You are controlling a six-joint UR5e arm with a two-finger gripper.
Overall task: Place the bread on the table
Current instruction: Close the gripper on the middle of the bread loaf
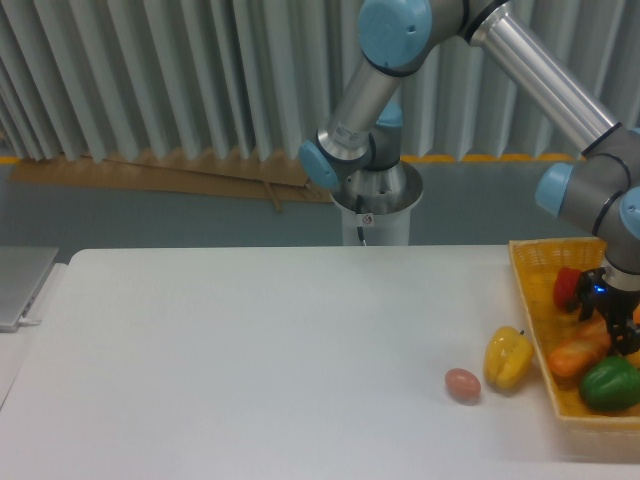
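Over the basket's (530, 300) middle, at the table's (250, 350) right edge, we see the gripper (622, 328) straddling the bread (578, 354), which slants down-left toward the basket's near-left wall; whether its jaws grip, we cannot tell.

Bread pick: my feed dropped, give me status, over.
Tool down in the yellow basket over the bread; grip unclear. Bread in the basket, not on the table. Green pepper and red pepper crowd it.
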